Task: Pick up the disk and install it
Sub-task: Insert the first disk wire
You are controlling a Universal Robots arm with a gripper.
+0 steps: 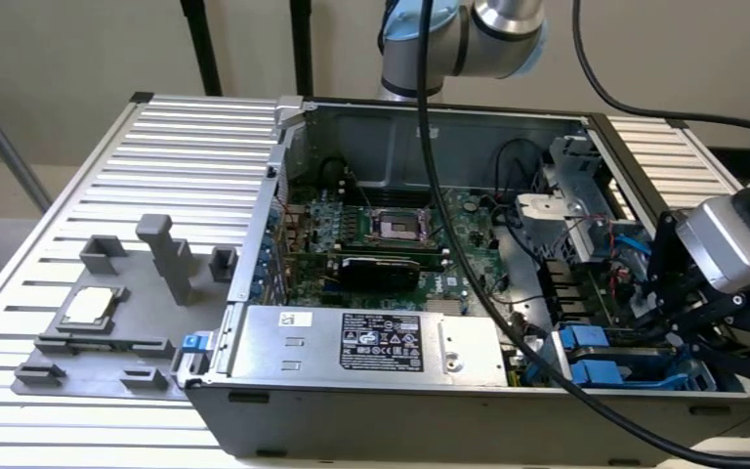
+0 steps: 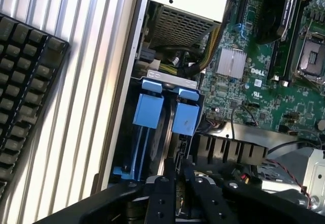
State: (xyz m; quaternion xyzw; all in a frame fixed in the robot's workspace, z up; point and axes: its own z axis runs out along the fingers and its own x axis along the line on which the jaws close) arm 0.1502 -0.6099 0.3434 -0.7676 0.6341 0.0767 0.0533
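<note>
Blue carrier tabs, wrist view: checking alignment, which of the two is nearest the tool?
The tab beside the motherboard; the other tab sits by the case wall, farther from the tool.

The arm [image 1: 460,39] stands behind the far wall of the case [image 1: 389,415]. The wrist [image 1: 740,244] hangs over the case's near corner at the exterior view's right and is tilted down toward the inside. The gripper [image 2: 177,172] reaches into the case, its fingers [image 2: 170,183] close together with only a thin gap between them
</note>
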